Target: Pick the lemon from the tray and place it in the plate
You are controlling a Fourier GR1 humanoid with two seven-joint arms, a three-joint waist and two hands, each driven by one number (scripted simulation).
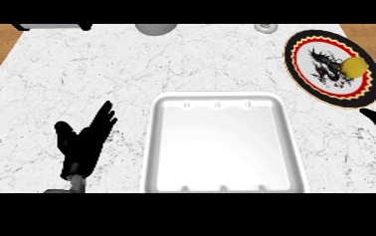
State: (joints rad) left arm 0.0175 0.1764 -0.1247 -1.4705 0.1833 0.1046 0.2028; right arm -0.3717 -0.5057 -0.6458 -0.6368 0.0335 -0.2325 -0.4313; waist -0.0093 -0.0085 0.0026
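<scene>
Yellow lemon (354,66) on plate (303,70) | left robot hand (84,139) spread, well apart | right robot hand (369,114) state unclear

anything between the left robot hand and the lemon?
Yes. In the head view, the white tray lies between the left robot hand and the lemon, which sits on the plate. Beyond the tray, only bare counter before the plate.

I see bright, even light on the counter (81,75). The white tray (157,145) glows so much its floor looks washed out. Shadows are very faint. The plate (297,65) looks stretched near the right edge.
</scene>
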